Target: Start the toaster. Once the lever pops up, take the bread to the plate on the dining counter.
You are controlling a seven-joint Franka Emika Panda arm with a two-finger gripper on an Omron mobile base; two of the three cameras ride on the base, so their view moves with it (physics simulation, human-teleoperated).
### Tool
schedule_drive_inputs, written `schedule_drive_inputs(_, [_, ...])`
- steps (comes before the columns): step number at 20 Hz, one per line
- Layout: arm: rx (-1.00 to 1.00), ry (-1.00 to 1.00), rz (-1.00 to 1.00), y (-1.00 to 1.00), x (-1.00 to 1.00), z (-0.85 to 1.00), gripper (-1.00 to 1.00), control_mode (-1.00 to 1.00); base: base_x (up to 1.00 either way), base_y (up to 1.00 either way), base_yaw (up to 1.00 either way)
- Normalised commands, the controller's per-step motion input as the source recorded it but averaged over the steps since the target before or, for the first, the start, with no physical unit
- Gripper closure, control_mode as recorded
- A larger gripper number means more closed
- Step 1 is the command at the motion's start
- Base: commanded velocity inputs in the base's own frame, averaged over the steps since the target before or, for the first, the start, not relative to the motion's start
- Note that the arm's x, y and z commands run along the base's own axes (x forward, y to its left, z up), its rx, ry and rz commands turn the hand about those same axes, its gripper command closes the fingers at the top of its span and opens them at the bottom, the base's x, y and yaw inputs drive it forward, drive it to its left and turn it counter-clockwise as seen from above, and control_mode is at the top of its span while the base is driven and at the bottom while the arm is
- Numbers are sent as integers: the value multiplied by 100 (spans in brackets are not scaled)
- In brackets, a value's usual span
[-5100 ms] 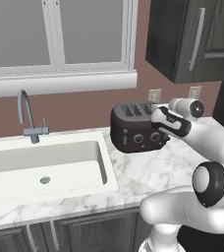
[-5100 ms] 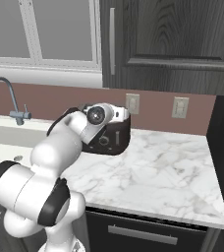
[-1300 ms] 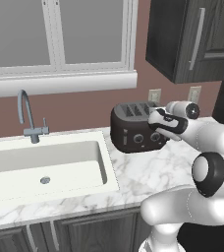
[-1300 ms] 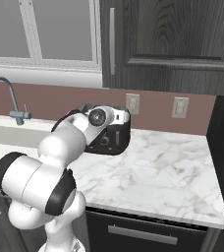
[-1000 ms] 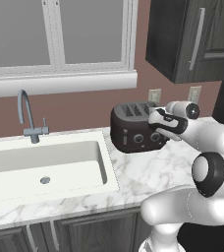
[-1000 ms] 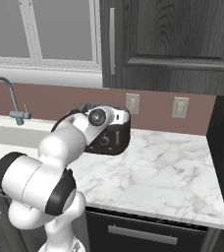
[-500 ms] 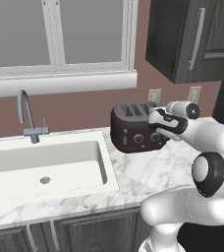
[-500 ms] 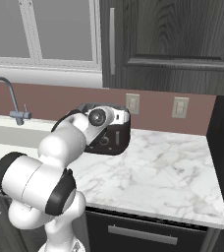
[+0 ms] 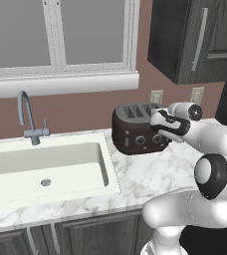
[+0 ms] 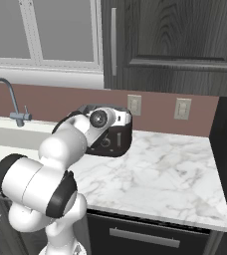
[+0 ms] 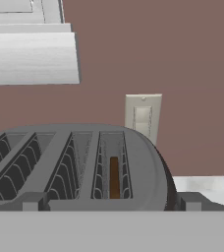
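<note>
The dark glossy toaster [image 9: 135, 133] stands on the marble worktop against the wall, right of the sink. My gripper [image 9: 158, 124] hangs at its right end, just above the top. In the hand view the toaster [image 11: 143, 167] lies close below. Its four slots run away from me, and the brown bread [image 11: 114, 177] stands deep in the rightmost one. My gripper [image 11: 111, 202] is open, one fingertip at each side of the toaster's near end, holding nothing. The lever is hidden. The plate and the dining counter are out of view.
A white sink [image 9: 46, 169] with a grey faucet [image 9: 28, 117] lies left of the toaster. Dark upper cabinets [image 9: 200, 40] hang above it. A wall outlet [image 11: 142, 117] sits behind the toaster. Bare marble worktop [image 10: 160, 174] stretches to the right.
Since five seconds ago the hand has shifted slightly toward the toaster's end and the elbow has swung. Over the last second nothing has visibly moved.
</note>
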Motion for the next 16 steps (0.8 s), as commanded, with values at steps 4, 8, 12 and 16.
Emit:
schedule_drive_inputs(4, [0, 0, 0, 0, 0, 0, -100, -100, 0, 0, 0])
schedule_drive_inputs(8, [0, 0, 0, 0, 0, 0, -100, -100, 0, 0, 0])
schedule_drive_inputs(12, [0, 0, 0, 0, 0, 0, -100, -100, 0, 0, 0])
schedule_drive_inputs(16, [0, 0, 0, 0, 0, 0, -100, -100, 0, 0, 0])
